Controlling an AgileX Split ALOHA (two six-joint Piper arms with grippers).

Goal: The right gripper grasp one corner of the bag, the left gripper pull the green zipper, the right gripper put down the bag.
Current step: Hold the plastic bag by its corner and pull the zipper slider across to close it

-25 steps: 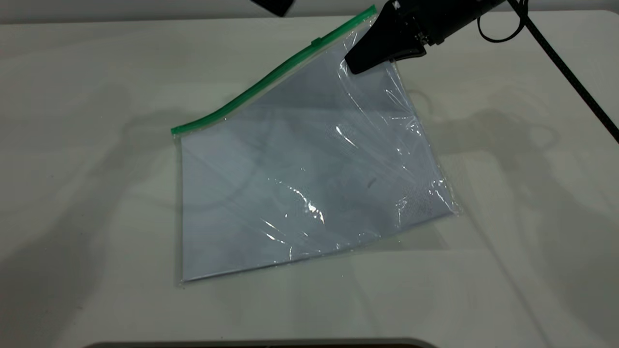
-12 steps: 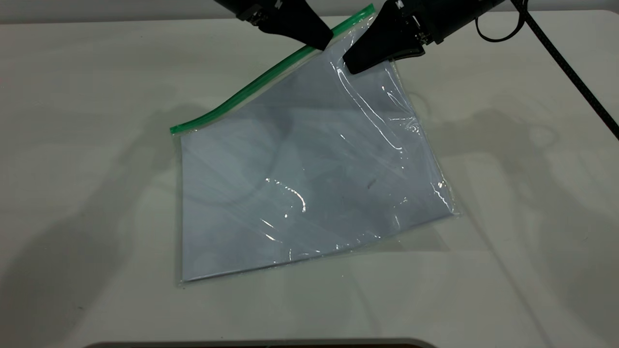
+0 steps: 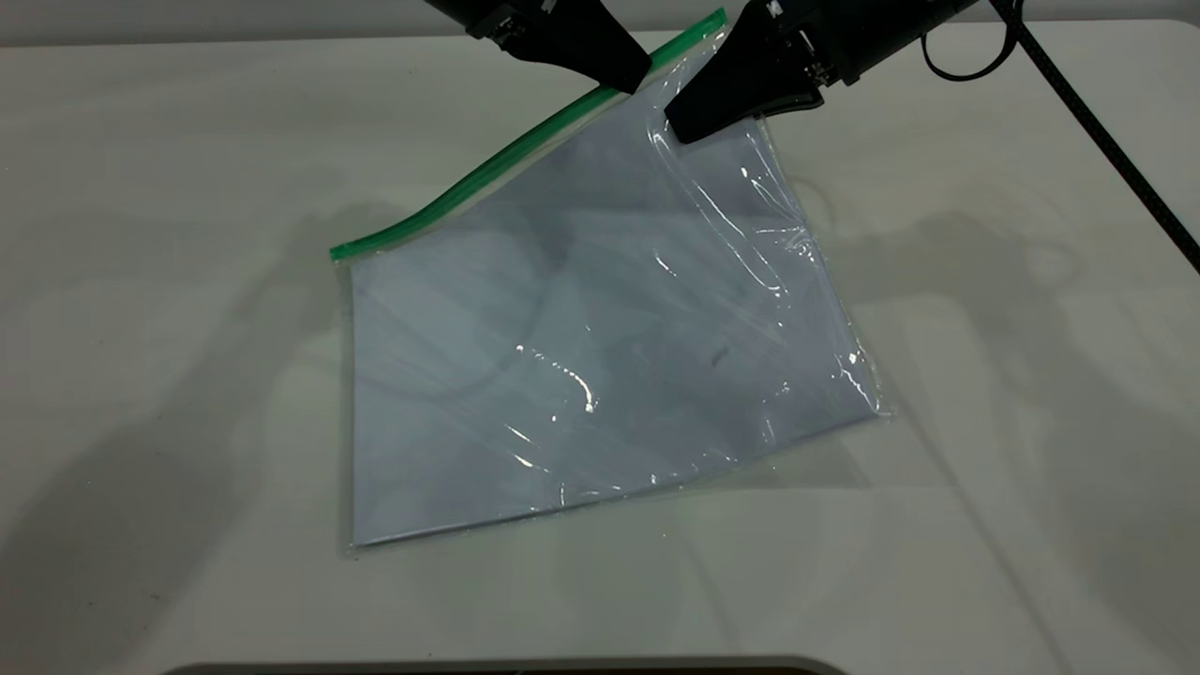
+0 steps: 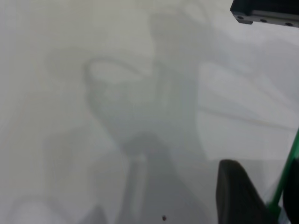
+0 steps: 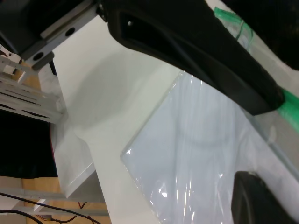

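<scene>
The bag, a clear pouch with white sheets inside, lies on the table with its far right corner lifted. My right gripper is shut on that raised corner; in the right wrist view one of its fingers presses on the plastic. The green zipper runs along the bag's far-left edge. My left gripper is closing on the green zipper near its raised end, hiding the slider tab. In the left wrist view the strip passes between the two dark fingers.
The white table spreads wide on all sides of the bag. A black cable slants down from the right arm at the far right. A dark rounded edge lines the near side of the table.
The left gripper came down from the far side onto the zipper, covering the slider tab, and has hardly moved since. The right gripper keeps the corner raised; the plastic's wrinkles shifted slightly.
</scene>
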